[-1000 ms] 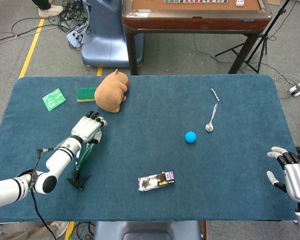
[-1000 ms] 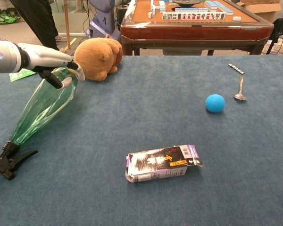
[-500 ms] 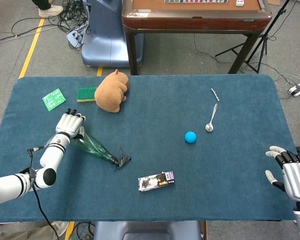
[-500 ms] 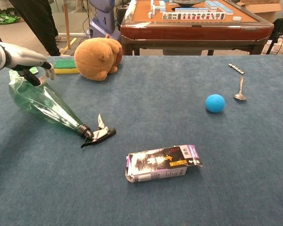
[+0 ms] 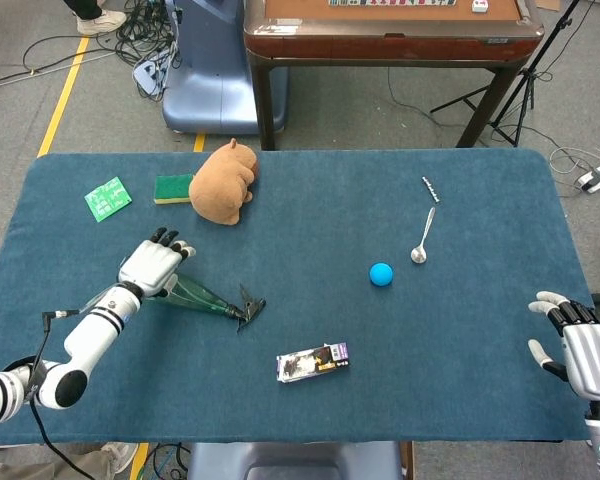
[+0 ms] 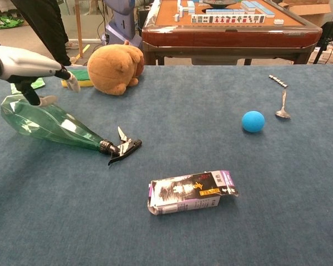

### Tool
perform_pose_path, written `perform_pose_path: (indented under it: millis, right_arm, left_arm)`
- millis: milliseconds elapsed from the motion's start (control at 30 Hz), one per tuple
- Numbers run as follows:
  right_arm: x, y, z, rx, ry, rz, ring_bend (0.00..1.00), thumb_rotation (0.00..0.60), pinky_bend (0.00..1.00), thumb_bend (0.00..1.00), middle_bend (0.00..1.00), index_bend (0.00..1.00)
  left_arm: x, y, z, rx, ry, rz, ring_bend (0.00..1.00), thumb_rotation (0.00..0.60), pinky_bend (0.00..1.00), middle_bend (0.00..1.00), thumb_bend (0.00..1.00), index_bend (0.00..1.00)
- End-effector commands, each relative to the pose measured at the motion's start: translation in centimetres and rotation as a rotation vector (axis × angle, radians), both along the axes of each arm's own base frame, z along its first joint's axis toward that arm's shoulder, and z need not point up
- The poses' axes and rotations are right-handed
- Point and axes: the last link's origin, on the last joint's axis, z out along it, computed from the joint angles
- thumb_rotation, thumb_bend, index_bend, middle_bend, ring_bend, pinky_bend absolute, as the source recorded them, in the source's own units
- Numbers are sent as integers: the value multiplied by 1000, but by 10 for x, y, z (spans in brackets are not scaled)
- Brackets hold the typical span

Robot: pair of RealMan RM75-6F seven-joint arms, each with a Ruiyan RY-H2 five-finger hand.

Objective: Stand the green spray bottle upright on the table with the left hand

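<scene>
While the green spray bottle point(image 6: 50, 123) lies on its side near the tabletop's point(image 5: 310, 230) left edge — black trigger head point(image 6: 124, 149) pointing inward — the left hand point(image 5: 152, 265) rests over its base, fingers point(image 6: 72, 83) spread, gripping nothing. Right hand point(image 5: 580, 350) hovers at the right edge, fingers apart.

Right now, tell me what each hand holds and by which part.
The left hand lies over the base end of the green spray bottle, which lies on its side; whether it grips cannot be told. The right hand holds nothing, fingers apart.
</scene>
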Motion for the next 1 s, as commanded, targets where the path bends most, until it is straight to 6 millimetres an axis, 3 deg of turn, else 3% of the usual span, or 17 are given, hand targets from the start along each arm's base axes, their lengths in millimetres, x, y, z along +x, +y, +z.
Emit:
perform_pose_path:
  millis: [33, 433, 833, 1000]
  right_arm:
    - [0, 0, 0, 0, 1, 1, 293, 600, 386, 232, 281, 352]
    - [-2, 3, 2, -1, 0, -5, 293, 600, 386, 232, 281, 352]
    - [-6, 5, 3, -2, -3, -18, 293, 600, 386, 232, 281, 352]
    - [-7, 6, 3, -4, -4, -22, 293, 600, 386, 232, 281, 352]
  left_arm:
    - [-2, -25, -2, -36, 21, -47, 0, 600, 0, 170, 451, 157]
    - [-7, -33, -34, 3, 171, -116, 0, 600, 0, 162, 299, 146]
    - [-11, -29, -54, 44, 275, -152, 0, 600, 0, 162, 290, 151]
    - [-12, -28, -62, 53, 301, -172, 0, 600, 0, 164, 289, 216]
